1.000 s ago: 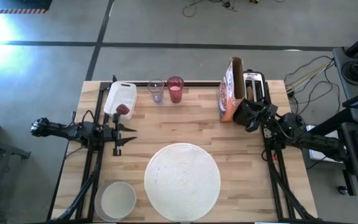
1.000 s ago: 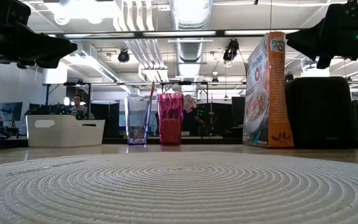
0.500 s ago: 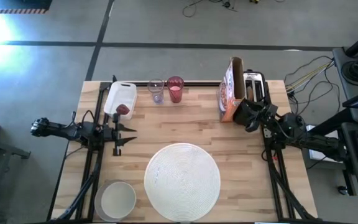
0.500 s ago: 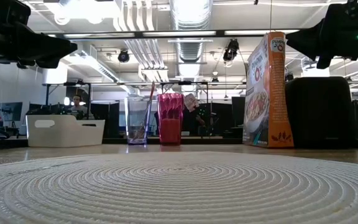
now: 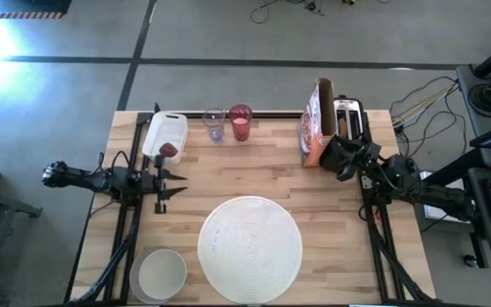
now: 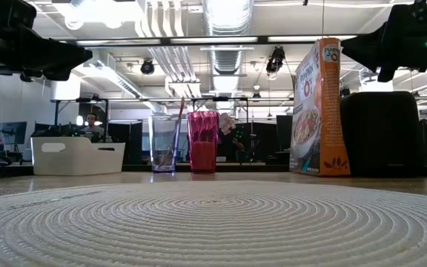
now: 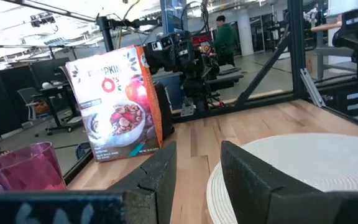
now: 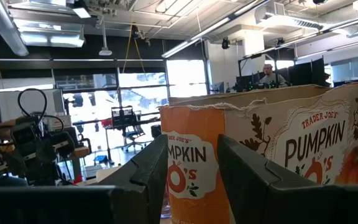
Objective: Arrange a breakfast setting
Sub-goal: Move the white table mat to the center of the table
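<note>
High view, mat: the round white placemat lies bare near the table's front edge, at its middle.
High view, bowl: the white bowl sits at the front left corner, just beside the mat, not on it.
High view, back edge: the white tub holds a small red fruit; a clear glass and the pink-red tumbler stand beside it; the cereal box and toaster stand toward the back right corner.
High view, arms: the left gripper waits at the left edge; the right gripper hangs just in front of the box and toaster.
Low view: the tumbler has red liquid in its lower part and the glass holds what may be a spoon; the bowl is out of frame, and both arms hang clear above the table.
Left wrist view: its claw is parted and grasps nothing; the mat's rim lies ahead.
Right wrist view: its claw is also parted and empty, aimed at the box's top edge, closeness the overhead picture only hints at.
Not found: plate; what looks like the bagel sits in the toaster's slot.
Step, judged: nothing is yet set on the mat; the bowl looks a likely first pick for the left arm.
Doing it well: take the bowl by its rim and set it down level inside the mat; carry the filled tumbler upright and slowly.
</note>
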`<state>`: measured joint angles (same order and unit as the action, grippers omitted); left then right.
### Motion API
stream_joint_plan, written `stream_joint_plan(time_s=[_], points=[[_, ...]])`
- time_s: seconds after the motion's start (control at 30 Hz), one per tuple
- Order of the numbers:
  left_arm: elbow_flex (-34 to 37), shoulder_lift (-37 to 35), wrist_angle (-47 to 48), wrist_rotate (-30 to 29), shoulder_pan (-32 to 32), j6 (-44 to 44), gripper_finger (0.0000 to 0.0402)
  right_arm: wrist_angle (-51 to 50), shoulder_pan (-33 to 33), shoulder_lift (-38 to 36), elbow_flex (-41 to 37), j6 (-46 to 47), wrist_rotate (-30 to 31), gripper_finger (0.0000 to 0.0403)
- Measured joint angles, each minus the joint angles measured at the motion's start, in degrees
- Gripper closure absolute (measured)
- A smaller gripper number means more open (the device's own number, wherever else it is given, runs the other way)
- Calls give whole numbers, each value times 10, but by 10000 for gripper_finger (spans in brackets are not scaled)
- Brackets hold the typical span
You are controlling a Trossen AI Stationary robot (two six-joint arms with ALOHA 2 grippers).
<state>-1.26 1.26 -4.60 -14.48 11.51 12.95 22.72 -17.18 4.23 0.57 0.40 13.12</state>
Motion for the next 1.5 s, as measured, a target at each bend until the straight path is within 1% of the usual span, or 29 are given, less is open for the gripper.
stream_joint_plan(time_s=[0.67, 0.8, 0.93, 1.07, 1.17, 1.27, 1.33, 1.43, 1.5], points=[[0, 0, -10, 0, 0, 0, 292, 0, 0, 0, 0, 0, 0, 275], [0, 0, -33, -32, 0, 14, 292, 0, 0, 0, 0, 0, 0, 275], [0, 0, -36, -36, 0, 13, 292, 0, 0, 0, 0, 0, 0, 275], [0, 0, -56, -44, 0, -27, 292, 0, 0, 0, 0, 0, 0, 275], [0, 0, -85, -79, 0, -59, 292, 0, 0, 0, 0, 0, 0, 275], [0, 0, -87, -129, 0, -113, 292, 0, 0, 0, 0, 0, 0, 275], [0, 0, -87, -141, -1, -140, 292, 0, 0, 0, 0, 0, 0, 275], [0, 0, -95, -141, 0, -142, 292, 0, 0, 0, 0, 0, 0, 275], [0, 0, -116, -141, 0, -132, 292, 0, 0, 0, 0, 0, 0, 275]])
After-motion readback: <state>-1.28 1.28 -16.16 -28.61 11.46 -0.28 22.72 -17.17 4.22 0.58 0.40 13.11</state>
